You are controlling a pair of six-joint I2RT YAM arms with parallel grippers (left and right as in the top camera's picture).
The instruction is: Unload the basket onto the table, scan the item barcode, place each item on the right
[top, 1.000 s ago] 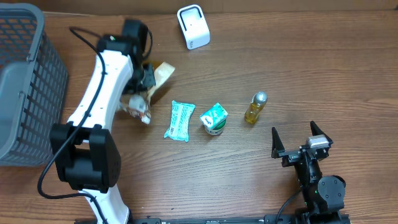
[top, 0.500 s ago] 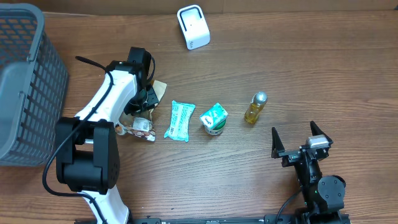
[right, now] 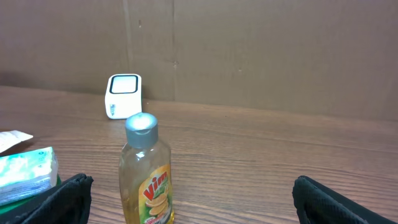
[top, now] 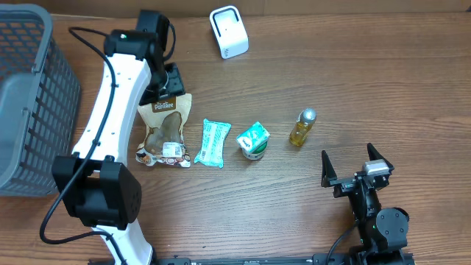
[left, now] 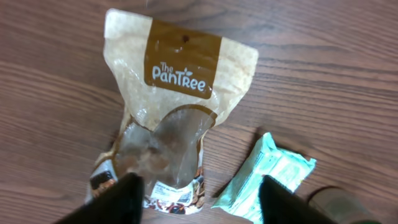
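From overhead, the snack pouch [top: 165, 132] lies flat on the bench [top: 368, 81], label up, at the left end of a row with a teal packet [top: 212, 142], a green carton [top: 252, 140] and a small yellow bottle [top: 302, 127]. The left claw [top: 168, 82] hangs just above the pouch's top edge. The white scanner [top: 229, 32] stands well apart at the far edge, and a grey basket [top: 29, 96] sits at the far left. The right claw [top: 355, 168] rests near the front edge, spread wide and empty.

In the left wrist view, the left claw [left: 202, 202] has its fingers [left: 115, 199] apart, gripping nothing. The pouch [left: 180, 81] lies on the wood below, with the teal packet [left: 267, 177] beside it.

In the right wrist view, the right claw [right: 191, 186] is wide apart. The bottle [right: 147, 177] stands upright ahead of it, and the scanner [right: 124, 95] stands farther back.
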